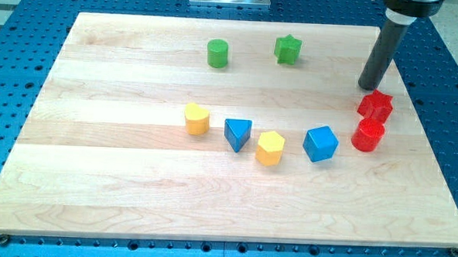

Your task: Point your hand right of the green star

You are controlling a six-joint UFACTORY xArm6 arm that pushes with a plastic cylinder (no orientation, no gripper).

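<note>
The green star (288, 49) lies near the view's top, right of centre, on the wooden board (118, 186). My tip (366, 87) rests on the board well to the right of the star and a little lower. It stands just above the red star (375, 105), close to it; I cannot tell whether they touch. The dark rod rises from the tip toward the view's top right.
A green cylinder (217, 53) lies left of the green star. A red cylinder (367, 135) sits below the red star. Across the middle lie a yellow block (197, 118), a blue triangle (237, 133), a yellow hexagon (269, 148) and a blue cube (320, 143).
</note>
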